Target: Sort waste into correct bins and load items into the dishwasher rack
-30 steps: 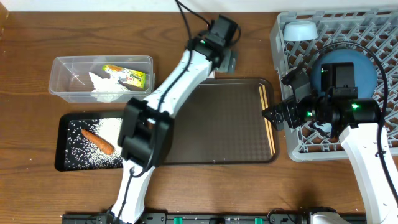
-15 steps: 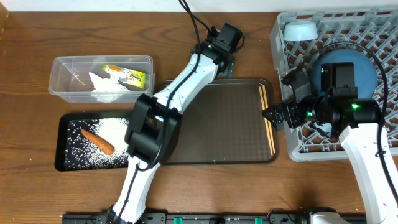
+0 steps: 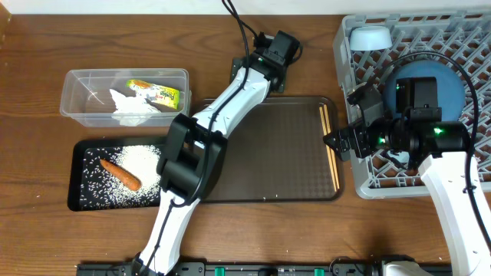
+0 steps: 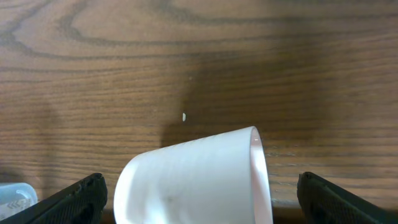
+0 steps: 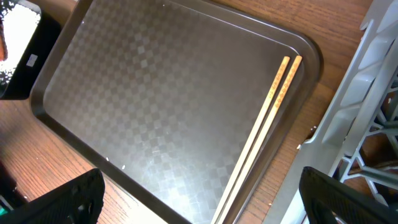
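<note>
A white cup [image 4: 193, 180] lies on its side on the wooden table, mouth to the right. My left gripper [image 4: 202, 202] is open, one finger on each side of the cup with gaps showing. In the overhead view the left gripper [image 3: 278, 52] is just beyond the brown tray's far edge. My right gripper [image 5: 205, 199] is open and empty above the chopsticks [image 5: 267, 124], which lie along the tray's right side [image 3: 329, 142]. The dishwasher rack [image 3: 345, 54] holds the dark-blue bowl [image 3: 453, 84] and a small light-blue bowl [image 3: 370, 36].
The clear tub [image 3: 77, 100] holds white tissue [image 3: 126, 105] and the green-yellow wrapper [image 3: 159, 93]. The black tray [image 3: 77, 195] holds rice [image 3: 142, 159] and a carrot piece [image 3: 120, 174]. The brown serving tray [image 3: 268, 153] lies in the middle. A pale-blue object [image 4: 12, 196] sits left of the cup.
My left arm has turned its gripper a little just beyond the tray's far edge. The right arm has not moved.
</note>
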Action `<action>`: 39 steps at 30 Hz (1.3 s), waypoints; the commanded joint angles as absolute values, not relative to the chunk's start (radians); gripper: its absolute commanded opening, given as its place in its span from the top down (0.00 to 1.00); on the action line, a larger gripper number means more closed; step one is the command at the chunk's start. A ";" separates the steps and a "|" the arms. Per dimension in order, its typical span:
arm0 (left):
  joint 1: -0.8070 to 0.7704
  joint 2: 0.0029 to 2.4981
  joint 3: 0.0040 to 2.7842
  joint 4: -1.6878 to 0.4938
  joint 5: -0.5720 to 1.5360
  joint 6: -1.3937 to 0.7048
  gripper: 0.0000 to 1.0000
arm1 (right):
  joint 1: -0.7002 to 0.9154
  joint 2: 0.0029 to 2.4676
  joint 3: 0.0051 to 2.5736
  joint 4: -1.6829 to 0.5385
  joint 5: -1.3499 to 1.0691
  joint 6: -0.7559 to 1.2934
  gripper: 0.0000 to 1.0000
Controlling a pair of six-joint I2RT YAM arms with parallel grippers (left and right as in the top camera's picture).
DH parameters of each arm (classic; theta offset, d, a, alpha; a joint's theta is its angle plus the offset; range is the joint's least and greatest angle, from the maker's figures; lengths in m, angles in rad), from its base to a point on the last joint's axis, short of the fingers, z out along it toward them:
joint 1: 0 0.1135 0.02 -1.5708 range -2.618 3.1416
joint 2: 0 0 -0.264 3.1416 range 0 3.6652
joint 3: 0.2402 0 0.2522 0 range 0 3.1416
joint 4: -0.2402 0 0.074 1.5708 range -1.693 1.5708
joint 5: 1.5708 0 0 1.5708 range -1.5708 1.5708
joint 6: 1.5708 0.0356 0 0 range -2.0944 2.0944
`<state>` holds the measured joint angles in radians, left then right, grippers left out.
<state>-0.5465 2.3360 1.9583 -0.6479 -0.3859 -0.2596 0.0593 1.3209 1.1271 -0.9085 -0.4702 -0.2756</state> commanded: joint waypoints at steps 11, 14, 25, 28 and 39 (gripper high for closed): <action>-0.547 2.383 1.947 -0.687 -0.562 -0.267 0.09 | 0.057 1.307 1.144 -0.909 -0.474 -0.273 0.01; -0.548 2.383 1.947 -0.690 -0.562 -0.267 0.21 | 0.057 1.307 1.144 -0.909 -0.474 -0.273 0.01; -0.548 2.383 1.947 -0.711 -0.561 -0.267 0.30 | 0.057 1.307 1.144 -0.909 -0.474 -0.273 0.01; -0.548 2.383 1.947 -0.710 -0.561 -0.267 0.37 | 0.057 1.307 1.144 -0.909 -0.474 -0.273 0.01; -0.548 2.383 1.947 -0.710 -0.561 -0.267 0.48 | 0.057 1.307 1.144 -0.909 -0.474 -0.273 0.01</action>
<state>-0.5465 2.3787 1.9545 -0.7067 -0.5385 -0.2638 0.0593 1.3209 1.1271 -0.9085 -0.4706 -0.2756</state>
